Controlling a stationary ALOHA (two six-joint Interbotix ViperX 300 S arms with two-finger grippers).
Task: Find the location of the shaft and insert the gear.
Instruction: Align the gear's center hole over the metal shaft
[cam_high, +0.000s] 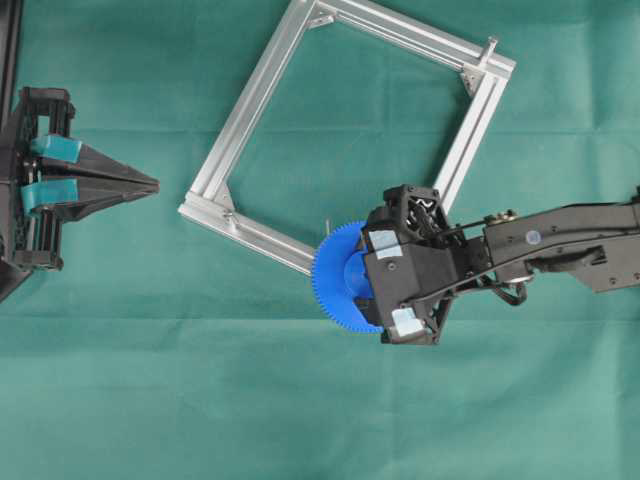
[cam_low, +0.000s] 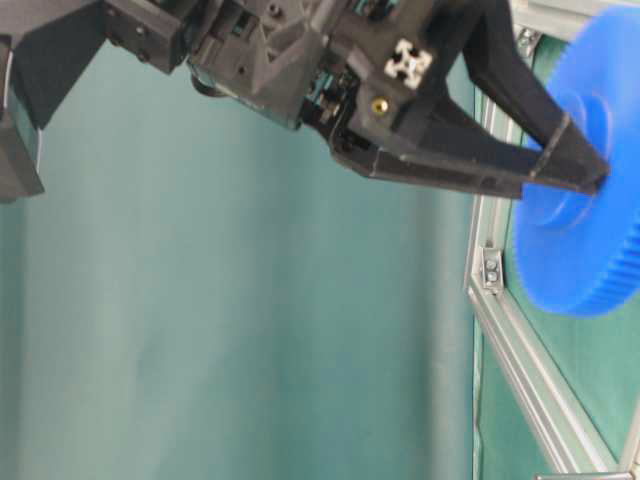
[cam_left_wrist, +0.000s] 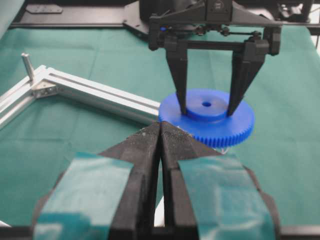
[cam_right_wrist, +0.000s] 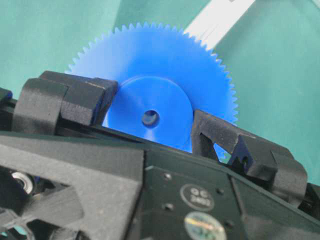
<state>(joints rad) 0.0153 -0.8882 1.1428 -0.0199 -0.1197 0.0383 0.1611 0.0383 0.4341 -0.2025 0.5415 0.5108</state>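
The right gripper (cam_left_wrist: 206, 107) was clamped on the raised hub of the gear (cam_high: 340, 278), one finger on each side, as the left wrist view showed most plainly: two black fingers (cam_left_wrist: 179, 80) came down onto the hub with the small centre hole between them. The right wrist view gave the same grip from behind the hand, with the toothed blue rim spreading beyond the fingers and the hole visible at the hub's middle. Overhead, the gripper body covered the hub and only the left part of the wheel showed, lying at the lower corner of the aluminium frame (cam_high: 250, 95) on the green cloth (cam_high: 150, 400). Only that view showed a thin upright pin (cam_high: 327, 227) standing just above the gear's upper edge, beside the frame's lower bar; whether it was the shaft could not be told. A second upright peg (cam_high: 490, 48) stood at the frame's upper right corner, and appeared at the upper left of the left wrist view. The table-level view showed the gear held at its right edge, in front of the frame's rail.

The left gripper (cam_high: 152, 184) rested at the left of the overhead view, well apart from the frame, its fingers pressed together with nothing between them.
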